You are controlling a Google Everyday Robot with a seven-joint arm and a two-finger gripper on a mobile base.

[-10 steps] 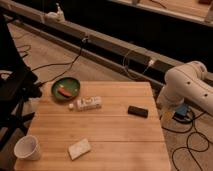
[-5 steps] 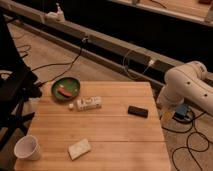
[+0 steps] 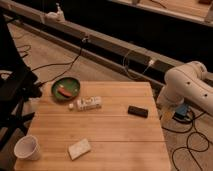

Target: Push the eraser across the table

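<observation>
The eraser (image 3: 137,111) is a small flat black block lying on the right part of the bamboo table (image 3: 115,140), close to its right edge. My white arm (image 3: 187,87) is folded beside the table's right edge, to the right of the eraser and apart from it. The gripper does not show; it is hidden behind or below the arm's links.
A green bowl (image 3: 66,88) holding a red item stands at the table's back left. A white printed bottle (image 3: 89,103) lies near the middle. A beige sponge block (image 3: 79,148) and a white cup (image 3: 27,148) are at the front left. Cables and a blue object (image 3: 181,111) lie on the floor at right.
</observation>
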